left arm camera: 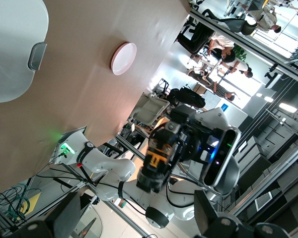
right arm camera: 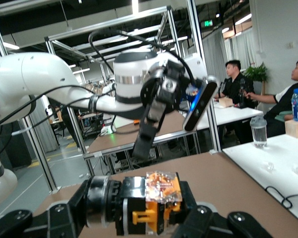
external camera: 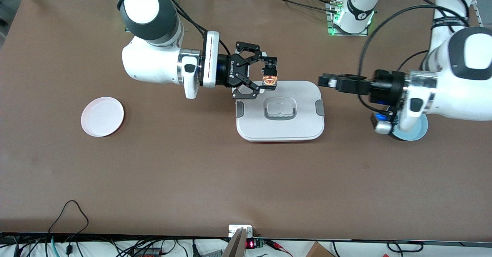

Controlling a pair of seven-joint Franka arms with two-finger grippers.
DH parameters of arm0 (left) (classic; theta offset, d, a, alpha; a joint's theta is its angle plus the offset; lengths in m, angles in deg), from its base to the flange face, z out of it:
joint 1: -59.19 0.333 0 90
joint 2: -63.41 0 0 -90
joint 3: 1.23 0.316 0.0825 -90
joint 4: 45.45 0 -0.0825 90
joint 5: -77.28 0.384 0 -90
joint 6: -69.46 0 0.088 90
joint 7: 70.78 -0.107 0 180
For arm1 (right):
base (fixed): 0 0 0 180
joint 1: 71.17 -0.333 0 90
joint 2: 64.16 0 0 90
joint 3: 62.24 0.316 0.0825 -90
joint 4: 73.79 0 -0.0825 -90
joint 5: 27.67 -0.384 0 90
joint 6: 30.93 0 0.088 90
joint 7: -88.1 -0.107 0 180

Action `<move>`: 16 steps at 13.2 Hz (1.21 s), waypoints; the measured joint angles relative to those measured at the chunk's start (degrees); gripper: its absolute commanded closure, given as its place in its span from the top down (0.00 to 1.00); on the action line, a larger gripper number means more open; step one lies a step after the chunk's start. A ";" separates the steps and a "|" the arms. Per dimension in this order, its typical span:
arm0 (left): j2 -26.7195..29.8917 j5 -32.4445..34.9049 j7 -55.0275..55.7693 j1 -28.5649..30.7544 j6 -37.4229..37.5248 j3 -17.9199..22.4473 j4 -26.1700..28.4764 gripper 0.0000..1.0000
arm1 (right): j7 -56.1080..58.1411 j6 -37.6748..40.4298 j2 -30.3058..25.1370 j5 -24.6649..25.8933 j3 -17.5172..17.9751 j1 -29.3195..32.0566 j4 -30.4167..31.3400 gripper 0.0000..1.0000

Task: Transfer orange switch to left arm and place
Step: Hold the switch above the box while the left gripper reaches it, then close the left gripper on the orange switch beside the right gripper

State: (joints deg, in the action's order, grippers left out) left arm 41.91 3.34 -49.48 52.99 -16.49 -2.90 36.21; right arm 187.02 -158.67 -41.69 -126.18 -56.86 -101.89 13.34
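The orange switch [external camera: 269, 78] hangs in the air over the box's edge nearest the robots' bases, with my right gripper [external camera: 270, 76] shut on it. In the right wrist view the switch [right arm camera: 159, 196] shows its black body and orange, clear-topped block between the right gripper's fingers [right arm camera: 243, 223]. The white box [external camera: 280, 112] lies at the table's middle. My left gripper [external camera: 326, 81] is open and empty, level with the switch, just off the box's end toward the left arm. It points at the switch [left arm camera: 159, 154]; one of its own fingers [left arm camera: 208, 215] shows apart from the other.
A pink plate [external camera: 102, 116] lies toward the right arm's end of the table. A blue plate [external camera: 421, 129] is partly hidden under the left arm's wrist. Cables and a small device [external camera: 241, 232] sit along the table edge nearest the front camera.
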 measured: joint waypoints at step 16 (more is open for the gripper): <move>0.80 -0.01 0.19 -8.12 -8.71 0.13 1.33 0.68 | 2.89 -2.52 0.89 -3.91 -0.15 -1.79 -0.16 0.03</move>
State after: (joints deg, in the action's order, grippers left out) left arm 42.71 3.32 -49.29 44.87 -25.19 -2.76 37.54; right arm 189.91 -161.20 -40.80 -130.09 -57.01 -103.69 13.19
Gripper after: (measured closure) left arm 0.066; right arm 0.278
